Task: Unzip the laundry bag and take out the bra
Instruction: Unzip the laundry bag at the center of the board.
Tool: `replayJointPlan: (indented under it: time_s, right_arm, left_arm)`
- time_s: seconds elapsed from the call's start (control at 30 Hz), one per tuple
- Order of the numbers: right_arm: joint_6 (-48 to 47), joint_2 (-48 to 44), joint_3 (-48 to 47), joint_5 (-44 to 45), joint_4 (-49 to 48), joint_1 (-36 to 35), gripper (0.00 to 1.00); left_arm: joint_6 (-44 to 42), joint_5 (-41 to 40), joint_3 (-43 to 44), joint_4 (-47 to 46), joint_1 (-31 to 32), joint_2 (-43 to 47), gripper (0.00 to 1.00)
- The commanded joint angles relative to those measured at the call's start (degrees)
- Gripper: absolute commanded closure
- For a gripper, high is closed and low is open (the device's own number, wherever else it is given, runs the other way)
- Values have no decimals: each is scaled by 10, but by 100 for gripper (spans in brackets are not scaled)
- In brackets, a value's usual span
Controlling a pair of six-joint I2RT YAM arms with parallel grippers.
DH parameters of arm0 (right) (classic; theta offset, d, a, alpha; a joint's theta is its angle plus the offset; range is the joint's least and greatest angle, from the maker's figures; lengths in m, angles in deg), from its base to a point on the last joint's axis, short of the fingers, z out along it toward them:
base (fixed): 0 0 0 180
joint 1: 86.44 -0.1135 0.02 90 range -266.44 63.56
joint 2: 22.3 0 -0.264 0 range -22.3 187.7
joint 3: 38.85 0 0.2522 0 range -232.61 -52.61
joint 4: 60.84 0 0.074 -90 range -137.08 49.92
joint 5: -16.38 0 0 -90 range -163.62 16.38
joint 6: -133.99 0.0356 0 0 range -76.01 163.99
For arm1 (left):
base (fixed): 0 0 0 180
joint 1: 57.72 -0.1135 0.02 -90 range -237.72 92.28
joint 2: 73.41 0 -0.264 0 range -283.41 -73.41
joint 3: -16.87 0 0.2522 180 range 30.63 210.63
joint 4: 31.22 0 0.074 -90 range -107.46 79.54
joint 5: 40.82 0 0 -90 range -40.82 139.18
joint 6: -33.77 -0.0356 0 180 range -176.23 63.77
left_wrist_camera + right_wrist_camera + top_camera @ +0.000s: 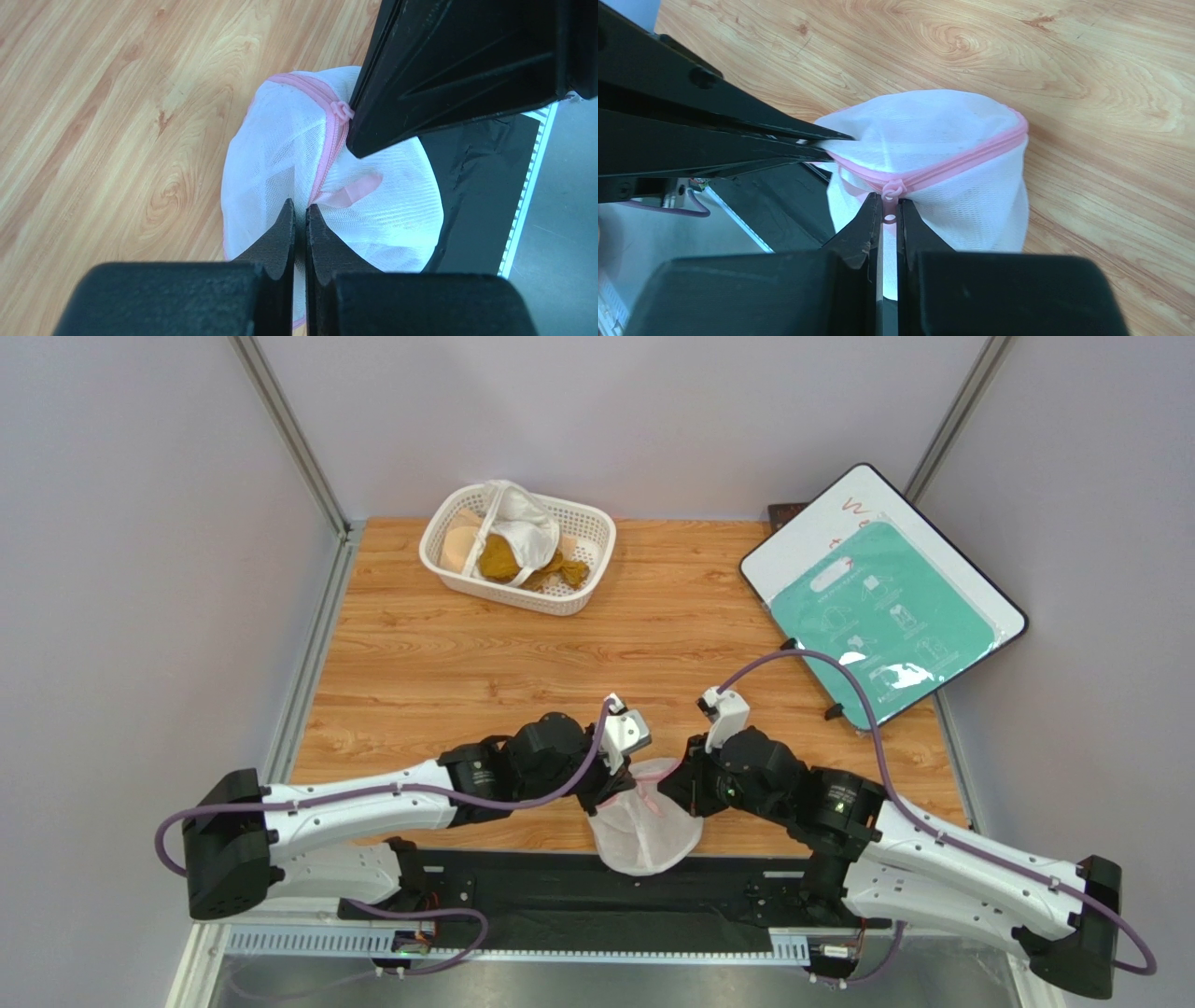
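At the near edge of the wooden table, the laundry bag sits between both arms. The left gripper pinches its mesh, holding it steady. The right gripper squeezes the little zipper pull, ready to tug. No bra shows.

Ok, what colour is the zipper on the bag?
Pink. The zipper stands out against the white mesh bag, best in the right wrist view.
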Motion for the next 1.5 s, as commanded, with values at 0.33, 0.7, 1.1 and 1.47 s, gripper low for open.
replayJointPlan:
  time_s: [0.33,0.7,1.1,1.47]
  right_arm:
    - [0,-19,-7,36,20,21,100]
    - [0,-2,-2,-15,-17,21,100]
    - [-2,-7,5,-56,-40,15,100]
    - [-2,-18,6,-44,-24,14,100]
  left_arm:
    - [-13,-57,-51,56,-1,100,100]
    - [7,-24,-44,54,-1,142,18]
    - [6,17,33,-8,-1,42,13]
    - [24,46,58,-20,-1,-38,20]
